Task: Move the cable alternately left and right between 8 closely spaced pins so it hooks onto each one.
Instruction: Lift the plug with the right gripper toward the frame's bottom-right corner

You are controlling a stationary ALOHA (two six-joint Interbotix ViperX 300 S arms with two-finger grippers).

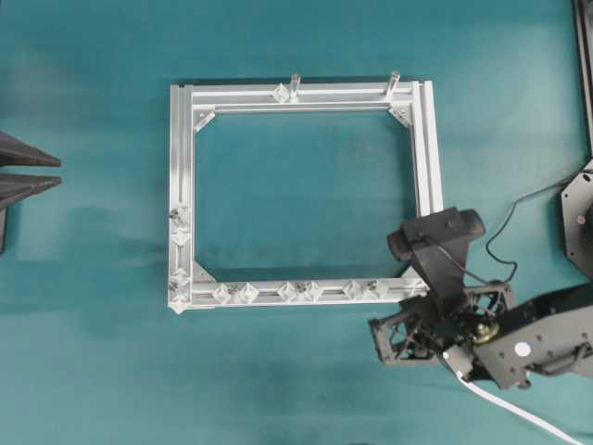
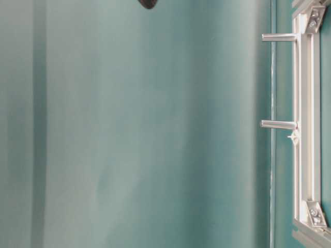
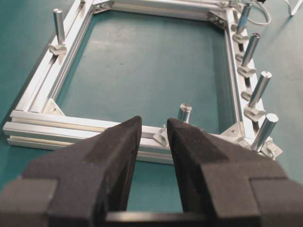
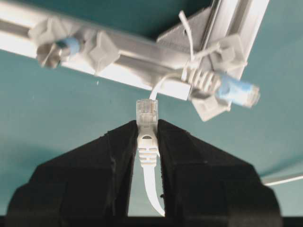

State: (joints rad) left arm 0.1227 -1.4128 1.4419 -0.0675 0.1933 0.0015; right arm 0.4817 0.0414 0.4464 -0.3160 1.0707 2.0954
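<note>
The cable (image 4: 147, 156) is clamped near its end between the 2 black fingers of the right gripper (image 4: 147, 126). Its clear plug (image 4: 147, 112) sticks out just past the fingertips, and the flat white cord runs back down between the fingers. In the overhead view the cable (image 1: 514, 411) trails from the right arm toward the lower right corner of the table (image 1: 93, 371).

The plug is just short of a corner of the aluminium frame (image 1: 306, 93), where the white cord's other end is tied round a metal pin with a blue band. Seen from above, the right gripper (image 1: 408, 336) sits just below the frame's lower right corner.

The pins (image 1: 301, 291) stand singly along the frame's bottom rail, with more on the lower left side; only the one at the lower right corner has the cable on it. 2 taller posts (image 1: 296, 86) rise from the top rail.

The left gripper (image 3: 154, 130) is well apart from the cable at the table's left edge, its fingers spread with nothing between them, facing the frame's left side.
</note>
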